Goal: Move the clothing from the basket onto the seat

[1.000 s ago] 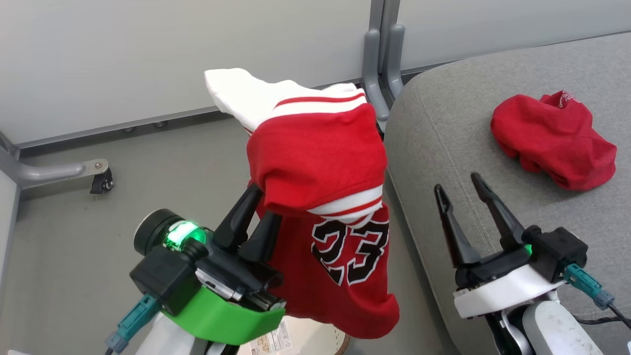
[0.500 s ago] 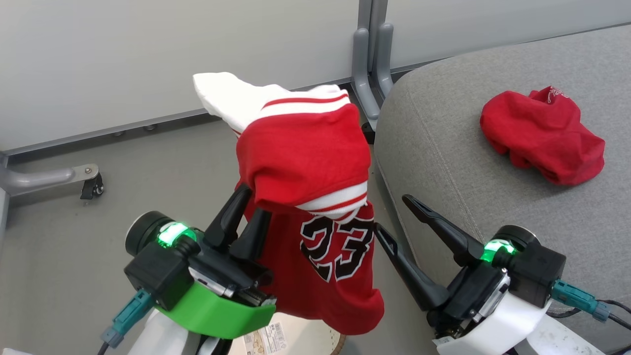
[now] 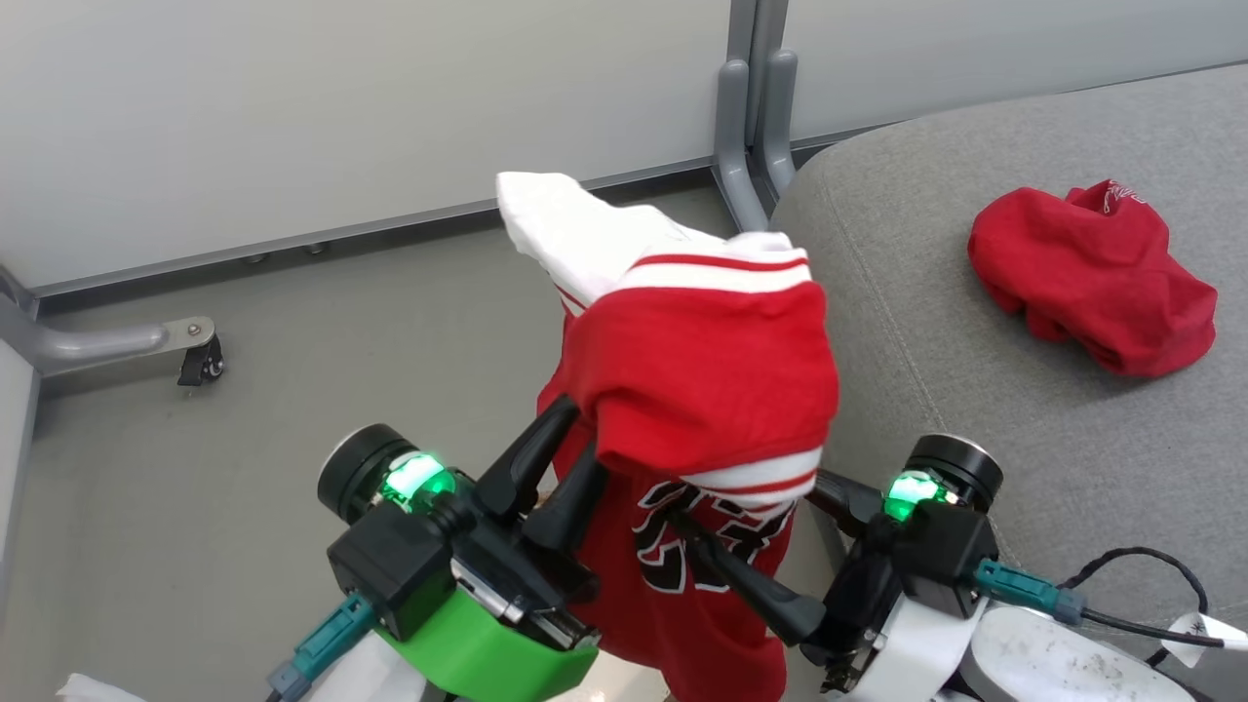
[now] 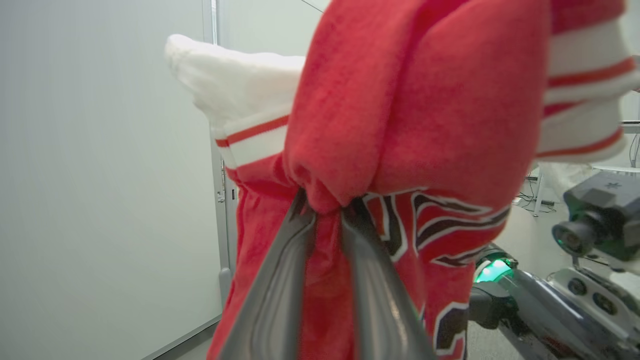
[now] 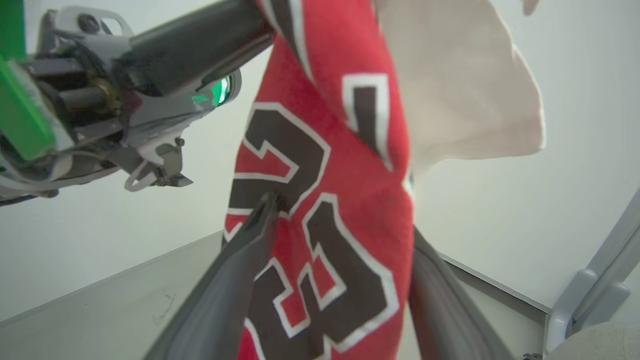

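The red jersey (image 3: 702,370), with white trim and black-and-white numbers, hangs in the air beside the seat's rounded corner. My left gripper (image 3: 582,429) is shut on a bunch of its fabric, and the left wrist view shows the pinch up close (image 4: 325,210). My right gripper (image 3: 741,507) reaches in from the right, open, with its fingers on either side of the numbered lower part (image 5: 320,240). The plain red garment (image 3: 1092,278) lies crumpled on the grey seat (image 3: 975,409). The basket is hidden below the arms and the jersey.
Grey floor (image 3: 244,322) spreads to the left, bounded by pale wall panels. A grey metal post foot (image 3: 746,127) stands by the seat's back corner. A frame leg with a black caster (image 3: 200,366) sits at the left. A black cable (image 3: 1131,575) trails from my right wrist.
My left gripper has carried the jersey rightward, closer to the seat. My right gripper has swung left and now straddles the jersey's lower part. The camera has also shifted slightly.
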Robot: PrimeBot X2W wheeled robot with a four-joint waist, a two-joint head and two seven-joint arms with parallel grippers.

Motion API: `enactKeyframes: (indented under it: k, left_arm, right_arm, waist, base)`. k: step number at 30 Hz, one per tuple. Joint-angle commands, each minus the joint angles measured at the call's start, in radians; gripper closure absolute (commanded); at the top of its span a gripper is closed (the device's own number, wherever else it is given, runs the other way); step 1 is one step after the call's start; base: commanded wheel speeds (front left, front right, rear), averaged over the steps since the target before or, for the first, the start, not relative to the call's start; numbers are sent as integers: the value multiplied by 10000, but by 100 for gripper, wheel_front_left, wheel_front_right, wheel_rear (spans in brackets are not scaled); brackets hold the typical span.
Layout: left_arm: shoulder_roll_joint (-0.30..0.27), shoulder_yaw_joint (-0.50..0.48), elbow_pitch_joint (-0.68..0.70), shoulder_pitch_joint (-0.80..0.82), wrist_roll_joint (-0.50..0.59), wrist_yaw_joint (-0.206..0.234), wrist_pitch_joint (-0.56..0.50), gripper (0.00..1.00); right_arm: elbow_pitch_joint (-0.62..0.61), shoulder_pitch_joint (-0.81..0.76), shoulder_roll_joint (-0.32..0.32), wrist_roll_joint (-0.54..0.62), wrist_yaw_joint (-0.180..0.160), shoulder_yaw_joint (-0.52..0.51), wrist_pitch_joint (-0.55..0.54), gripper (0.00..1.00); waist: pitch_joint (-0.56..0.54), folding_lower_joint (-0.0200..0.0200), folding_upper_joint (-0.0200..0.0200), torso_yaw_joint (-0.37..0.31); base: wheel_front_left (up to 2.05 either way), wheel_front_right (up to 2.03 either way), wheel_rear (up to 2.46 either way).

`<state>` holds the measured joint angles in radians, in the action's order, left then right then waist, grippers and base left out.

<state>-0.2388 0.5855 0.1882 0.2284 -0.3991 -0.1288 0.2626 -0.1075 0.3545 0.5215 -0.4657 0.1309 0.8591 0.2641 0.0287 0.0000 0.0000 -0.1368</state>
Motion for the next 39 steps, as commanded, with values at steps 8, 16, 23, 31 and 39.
enactKeyframes:
  k: [8,16,23,31,39]
  left_arm:
    - [14,523,-162,349,-131,-29,29,100]
    - [123,457,-390,279,-276,-29,29,100]
    - [117,448,-487,219,-312,-29,31,100]
    - [143,404,-560,93,-336,-29,31,100]
    - [182,127,-787,15,-402,-29,17,20]
  right_arm:
    - [978,881,-452,-13,-3,848,4,0]
    - [1664,749,-1149,-323,-3,498,4,100]
    - [1857,642,-1297,-319,-3,361,6,100]
    - [1762,610,-1334,-253,-3,269,6,100]
    - [1555,355,-1492,-275,-3,-320,6,100]
  waist:
    - [24,0,0,201]
    - [40,0,0,312]
    - [40,0,0,383]
    - [5,0,0,400]
    - [6,0,0,404]
  base:
    - [0,0,0]
    - [0,0,0]
    - [0,0,0]
    - [0,0,0]
    - [0,0,0]
